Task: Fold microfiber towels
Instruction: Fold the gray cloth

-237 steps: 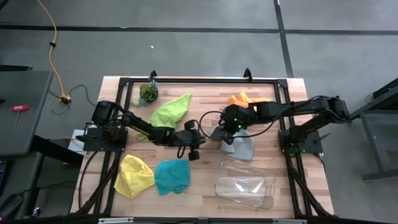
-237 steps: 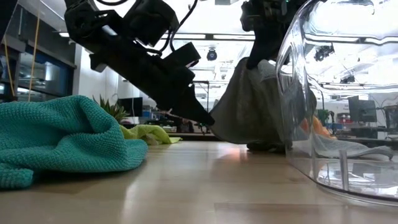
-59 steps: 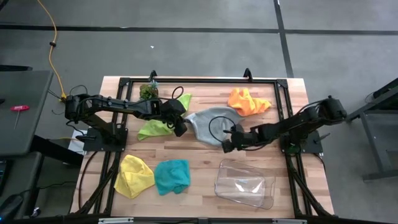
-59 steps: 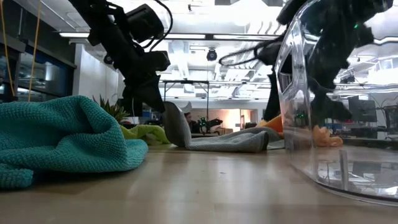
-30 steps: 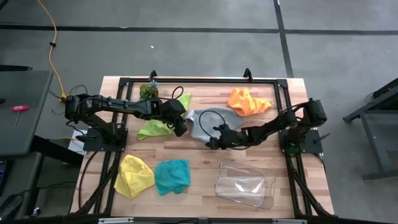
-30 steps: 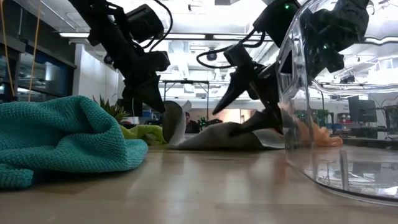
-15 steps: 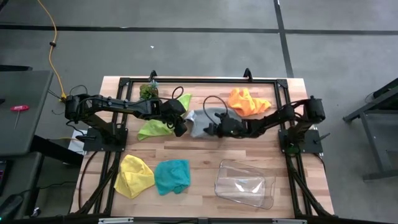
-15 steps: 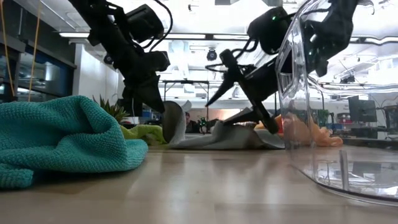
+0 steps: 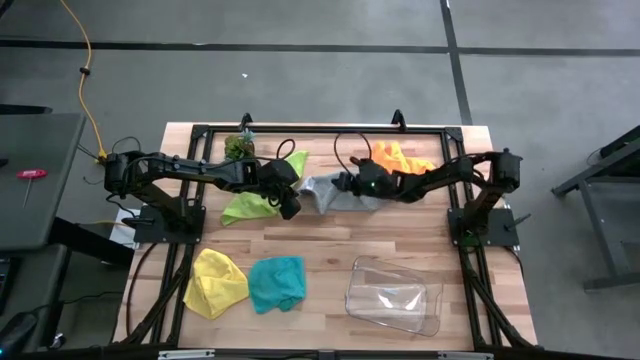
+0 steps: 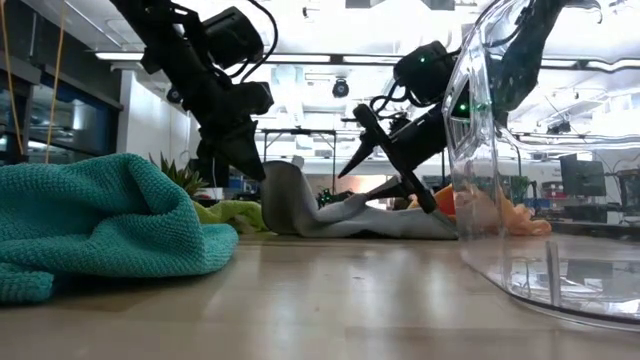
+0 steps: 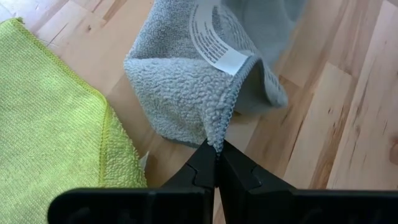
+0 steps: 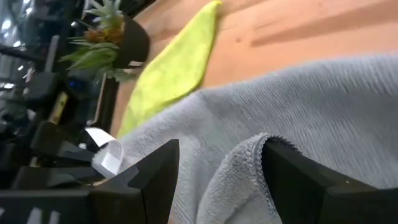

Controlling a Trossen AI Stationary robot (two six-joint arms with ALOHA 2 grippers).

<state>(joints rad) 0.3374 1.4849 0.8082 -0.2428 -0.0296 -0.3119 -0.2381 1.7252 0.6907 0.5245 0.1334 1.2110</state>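
The grey towel (image 9: 335, 190) lies bunched at the table's middle, beside the lime green towel (image 9: 262, 200). My left gripper (image 9: 291, 207) is shut on its left corner. My right gripper (image 9: 346, 184) reaches in from the right and stands open over the towel, a raised fold (image 12: 239, 174) between its fingers. The orange towel (image 9: 400, 158) lies at the far right. The yellow towel (image 9: 215, 282) and the teal towel (image 9: 277, 283) lie near the front left. My left gripper (image 11: 216, 149) pinches the grey towel's hemmed corner (image 11: 219, 132) between its two fingertips, slanting down from the table's left. The corner stands lifted, with its white label (image 11: 214, 40) showing; the rest of the towel lies on the table. My right gripper (image 12: 221, 174) straddles a raised, hemmed fold of the grey towel with open fingers. The hem (image 12: 264, 146) lies against the inner side of one finger (image 12: 298, 180). The fingers slant down from the table's right.
A clear plastic tray (image 9: 393, 295) stands at the front right and fills the right of the low view (image 10: 540, 160). A small leafy plant (image 9: 238, 147) sits at the far left. A black frame (image 9: 330, 129) runs round the table top.
My right gripper has swung toward the table's far edge, its fingers now open. The grey towel's near part has been drawn along and gathered toward the far side. The towel's left corner has stayed in my left gripper.
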